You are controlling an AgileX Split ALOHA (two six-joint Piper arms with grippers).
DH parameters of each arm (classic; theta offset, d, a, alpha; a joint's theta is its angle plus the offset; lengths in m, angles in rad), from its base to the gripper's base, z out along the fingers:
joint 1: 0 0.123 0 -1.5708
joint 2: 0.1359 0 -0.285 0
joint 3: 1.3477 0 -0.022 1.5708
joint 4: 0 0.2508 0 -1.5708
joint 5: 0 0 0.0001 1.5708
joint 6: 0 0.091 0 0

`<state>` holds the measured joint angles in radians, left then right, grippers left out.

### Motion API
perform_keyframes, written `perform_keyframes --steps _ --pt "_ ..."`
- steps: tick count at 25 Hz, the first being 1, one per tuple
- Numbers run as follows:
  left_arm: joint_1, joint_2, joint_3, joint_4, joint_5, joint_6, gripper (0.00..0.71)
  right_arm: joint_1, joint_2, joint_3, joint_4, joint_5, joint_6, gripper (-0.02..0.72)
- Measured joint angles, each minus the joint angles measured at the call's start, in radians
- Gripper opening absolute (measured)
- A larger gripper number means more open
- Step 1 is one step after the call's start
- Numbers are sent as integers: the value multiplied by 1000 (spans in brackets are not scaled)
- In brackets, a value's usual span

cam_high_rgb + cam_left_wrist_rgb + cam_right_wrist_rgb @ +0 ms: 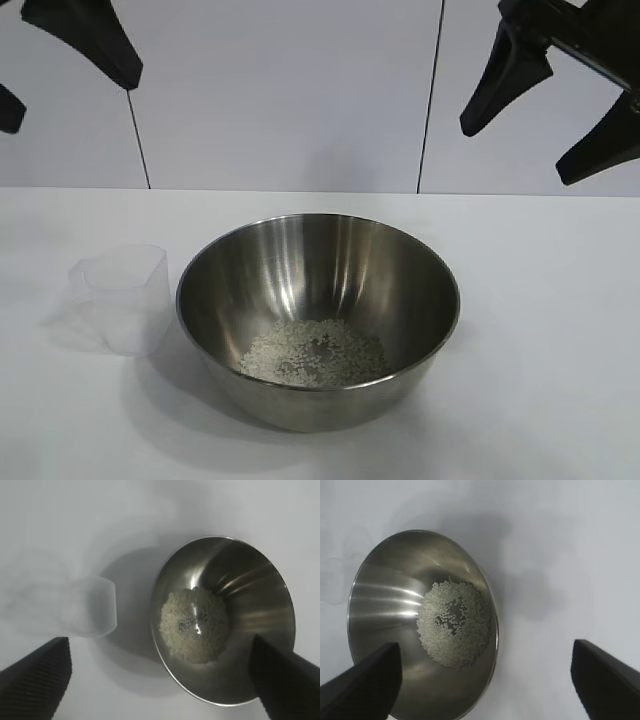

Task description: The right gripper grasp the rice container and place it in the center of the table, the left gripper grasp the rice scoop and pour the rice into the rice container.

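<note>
The rice container (pixel 318 320) stands upright near the middle of the table (pixel 540 300), with the rice (pixel 313 354) heaped on its bottom. The rice scoop (pixel 120 297) stands upright on the table just beside the container's left rim. The left gripper (pixel 60 75) hangs high above the scoop, its 2 fingers spread wide and holding nothing. The right gripper (pixel 550 125) hangs above and to the right of the container, its fingers also apart and empty

Exterior camera faces the rice container (pixel 318 320) from above at a slant; both wrist cameras look down into it.
</note>
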<state>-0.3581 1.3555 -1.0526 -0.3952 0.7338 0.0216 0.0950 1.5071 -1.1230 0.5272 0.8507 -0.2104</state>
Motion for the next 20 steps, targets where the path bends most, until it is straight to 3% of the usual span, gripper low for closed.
perform_keyframes --steps 8,20 --pt "0 84 -46 -199 3 116 693 0 0 0 26 9 0 641" --pt "0 99 -49 -253 -7 115 694 0 0 0 31 13 0 641"
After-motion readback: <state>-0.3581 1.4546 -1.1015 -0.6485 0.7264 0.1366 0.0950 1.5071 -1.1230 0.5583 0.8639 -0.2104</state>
